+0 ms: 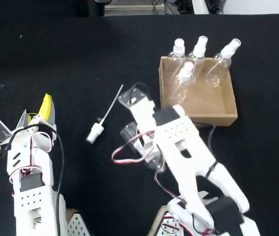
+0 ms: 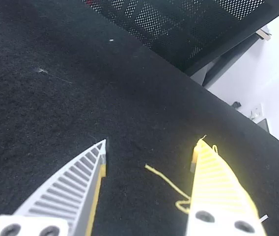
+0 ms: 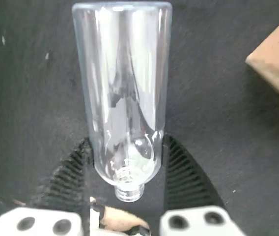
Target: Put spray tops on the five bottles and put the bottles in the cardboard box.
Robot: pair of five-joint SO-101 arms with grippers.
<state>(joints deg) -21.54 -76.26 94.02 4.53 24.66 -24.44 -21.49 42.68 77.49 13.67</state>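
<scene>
A clear bottle [image 3: 122, 98] with no top lies between the fingers of my right gripper [image 3: 125, 167], its open neck toward the camera. The dark fingers [image 3: 183, 172] press on both sides near its shoulder, so the gripper is shut on it. From above, this bottle [image 1: 131, 133] lies under the right arm, just left of the cardboard box [image 1: 225, 105]. Several bottles with white spray tops [image 1: 184, 73] stand or lean in the box. A loose spray top [image 1: 96, 132] with a long tube lies on the cloth between the arms. My left gripper [image 2: 150, 147] is open over bare cloth at the left [image 1: 36, 117].
The table is covered in black cloth [image 1: 70, 59]. A corner of the box [image 3: 277, 54] stands close to the held bottle. A yellow thread [image 2: 166, 184] lies between the left fingers. A mesh chair back [image 2: 179, 24] stands beyond the table edge.
</scene>
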